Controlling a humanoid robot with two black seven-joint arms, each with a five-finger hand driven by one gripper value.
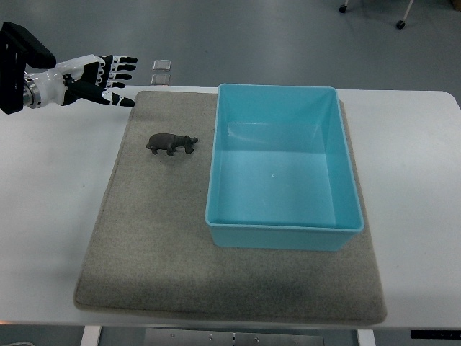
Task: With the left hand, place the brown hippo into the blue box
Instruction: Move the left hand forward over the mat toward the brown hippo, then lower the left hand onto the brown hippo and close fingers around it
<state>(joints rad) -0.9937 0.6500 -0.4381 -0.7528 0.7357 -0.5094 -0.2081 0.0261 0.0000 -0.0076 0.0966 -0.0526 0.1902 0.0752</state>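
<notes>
Partly cropped left hand (97, 78), fingers spread, apart from brown hippo (171, 144).

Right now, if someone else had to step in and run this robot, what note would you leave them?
Left robot hand: open, fingers stretched out, holding nothing, at the table's far left corner, apart from the hippo.
Right robot hand: not in view.
Hippo: standing on the grey mat, just left of the box, not touching it.
Box: on the mat, empty.
Done: nothing yet; hippo not grasped.
Left: bring the left robot hand to the hippo, grasp it, lift it over the box wall and release it inside.
</notes>
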